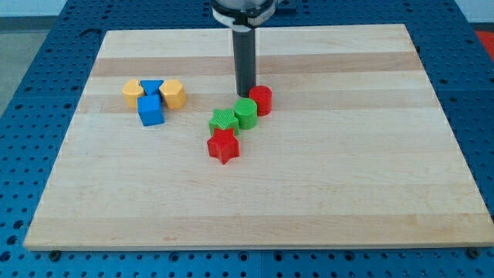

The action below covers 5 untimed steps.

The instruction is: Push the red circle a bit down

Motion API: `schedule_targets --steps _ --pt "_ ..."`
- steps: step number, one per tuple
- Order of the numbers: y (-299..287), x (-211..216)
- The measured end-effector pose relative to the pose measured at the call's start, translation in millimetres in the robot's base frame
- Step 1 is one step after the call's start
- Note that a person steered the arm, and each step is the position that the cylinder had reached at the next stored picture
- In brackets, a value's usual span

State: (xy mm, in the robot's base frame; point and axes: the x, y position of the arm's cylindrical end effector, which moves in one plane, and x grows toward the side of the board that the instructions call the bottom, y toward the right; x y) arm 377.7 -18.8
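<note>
The red circle (262, 100) stands near the middle of the wooden board (309, 193). My tip (245, 95) is down on the board just left of the red circle and slightly above it, right above the green circle (245, 112). The green circle touches the red circle's lower left side. A green star-like block (224, 120) sits left of the green circle, and a red star (223, 146) lies below that.
A cluster sits at the view's upper left: a yellow block (133, 93), a blue triangle (152, 86), a yellow hexagon-like block (173, 93) and a blue cube (151, 110). The board's edges border a blue perforated table (31, 93).
</note>
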Motion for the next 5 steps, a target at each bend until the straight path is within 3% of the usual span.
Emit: schedule_targets --steps 1,2,5 --pt "0 14" --pt "11 -7" --pt "51 35"
